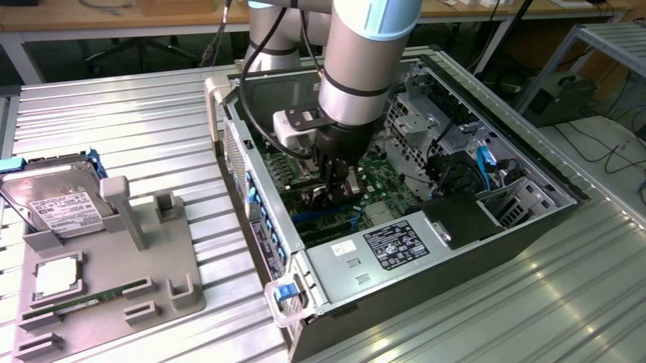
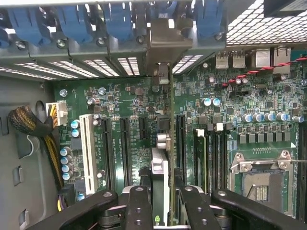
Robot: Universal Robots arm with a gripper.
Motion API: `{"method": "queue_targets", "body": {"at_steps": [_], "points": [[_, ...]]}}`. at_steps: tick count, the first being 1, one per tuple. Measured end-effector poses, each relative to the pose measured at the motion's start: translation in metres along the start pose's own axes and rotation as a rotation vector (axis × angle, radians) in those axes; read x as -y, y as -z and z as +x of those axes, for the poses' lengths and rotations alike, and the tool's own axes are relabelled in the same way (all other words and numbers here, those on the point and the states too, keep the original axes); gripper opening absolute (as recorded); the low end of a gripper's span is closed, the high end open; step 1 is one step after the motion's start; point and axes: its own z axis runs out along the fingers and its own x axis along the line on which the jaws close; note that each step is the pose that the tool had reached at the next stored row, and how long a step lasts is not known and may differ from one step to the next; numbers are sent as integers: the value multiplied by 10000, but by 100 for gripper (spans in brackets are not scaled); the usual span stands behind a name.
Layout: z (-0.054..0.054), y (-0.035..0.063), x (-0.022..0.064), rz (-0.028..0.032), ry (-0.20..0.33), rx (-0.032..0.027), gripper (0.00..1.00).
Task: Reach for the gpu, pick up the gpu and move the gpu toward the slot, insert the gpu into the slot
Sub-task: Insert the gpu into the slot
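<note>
nothing here can actually be read. the hard drive [image 1: 56, 198] on the exterior view's left carries a white label [image 1: 63, 209] with dark lines of print and a barcode-like block, all too small to make out. on the silver cover [image 1: 404, 253] inside the computer case sits a black label [image 1: 395, 243] with white print and small symbols, and just beside it a little white sticker [image 1: 346, 246]; neither is legible. in the wrist view the motherboard [image 2: 129, 103] has fine white lettering beside its slots, unreadable too. the gpu [image 2: 166, 191] shows just its edge, with nothing legible.
</note>
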Motion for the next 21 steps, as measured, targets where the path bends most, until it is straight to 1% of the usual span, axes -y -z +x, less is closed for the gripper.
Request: {"method": "queue_targets", "body": {"at_steps": [5,9,14,21], "points": [[-4,3,-1,61,2,5,27],[-3,-4,-16,61,2,11,27],[-2,-35,-19,61,2,26,27],[-2,-42,-19,61,2,30,27]]}}
